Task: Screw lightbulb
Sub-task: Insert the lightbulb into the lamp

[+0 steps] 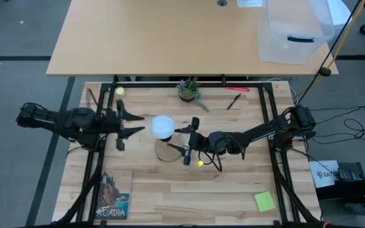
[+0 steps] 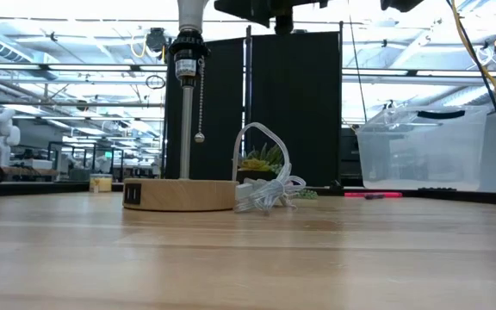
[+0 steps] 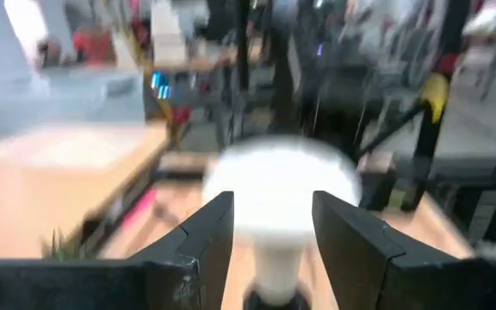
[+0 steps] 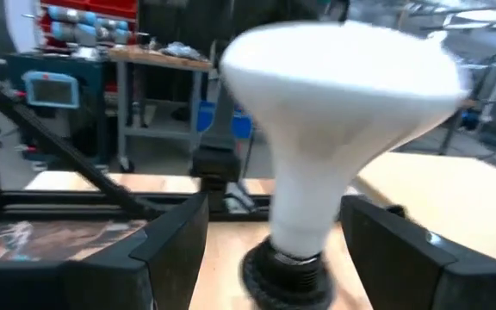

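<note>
Right claw: my right gripper (image 4: 269, 250) fills the bottom of the right wrist frame, fingers (image 4: 158, 250) spread apart, one on each side of the bulb's neck, gripping nothing that I can see. In the high view it sits just right of centre (image 1: 187, 144).
Left claw: my left gripper (image 3: 269, 245) shows at the bottom centre of the left wrist frame, fingers (image 3: 205, 241) apart, with the bulb's neck in the gap between them; I cannot tell whether they touch it. In the high view it is left of centre (image 1: 130, 123).
Lightbulb: the lightbulb (image 4: 334, 112) stands upright at the centre of the wrist frames, white head up, its base seated in the black socket (image 4: 287, 271). From above its round white head (image 1: 163, 126) lies at the frame's centre, between my two claws.
Stand: the wooden stand (image 2: 181, 195) sits left of centre in the low view, its pole (image 2: 185, 129) rising to the socket, a pull chain (image 2: 201, 99) hanging just beside it.
Cord: a bundled clear cord touches the stand's right edge.
Table: the wooden table (image 1: 220, 190) also carries a small plant (image 1: 188, 90) at upper centre, a green note (image 1: 264, 201) at lower right, and a book (image 1: 112, 195) at lower left.
</note>
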`<state>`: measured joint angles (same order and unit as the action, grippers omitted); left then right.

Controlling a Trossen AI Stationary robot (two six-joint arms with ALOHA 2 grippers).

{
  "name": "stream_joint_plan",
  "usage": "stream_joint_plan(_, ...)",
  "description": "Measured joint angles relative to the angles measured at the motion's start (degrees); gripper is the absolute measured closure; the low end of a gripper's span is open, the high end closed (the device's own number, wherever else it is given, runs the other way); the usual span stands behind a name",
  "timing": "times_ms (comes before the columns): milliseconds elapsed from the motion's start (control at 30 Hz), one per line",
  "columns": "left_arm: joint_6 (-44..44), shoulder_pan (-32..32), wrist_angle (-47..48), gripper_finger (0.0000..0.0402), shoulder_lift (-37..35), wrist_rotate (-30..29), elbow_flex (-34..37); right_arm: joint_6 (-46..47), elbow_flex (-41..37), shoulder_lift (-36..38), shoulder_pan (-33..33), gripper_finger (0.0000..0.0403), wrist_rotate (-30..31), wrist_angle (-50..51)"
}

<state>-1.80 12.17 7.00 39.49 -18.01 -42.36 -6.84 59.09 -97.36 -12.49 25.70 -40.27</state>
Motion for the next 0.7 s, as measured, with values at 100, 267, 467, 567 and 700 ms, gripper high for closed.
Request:
stream_joint_plan(100,1.4,1.4,-2.3,0.0237,0.5,-3.0,3.8,-1.0,0.0,1.3,0.0,0.0144,1.8,2.5)
stream_joint_plan(267,1.7,2.3,-7.9,0.0237,0.6,-5.4,8.2,-1.8,0.0,4.1,-0.4,0.0145,3.3,7.4)
stream_joint_plan(467,1.5,4.1,-7.1,0.0296,0.1,-6.0,8.8,-3.1,0.0,7.2,-1.9,0.0203,7.4,14.0)
stream_joint_plan(567,0.5,5.2,-6.7,0.0354,0.2,-6.3,8.8,-4.9,0.0,7.8,-2.3,0.0272,7.6,13.3)
stream_joint_plan(700,-0.1,6.0,-7.3,0.0396,0.1,-6.7,8.8,-6.2,0.0,7.8,-2.2,0.0373,10.3,11.7)
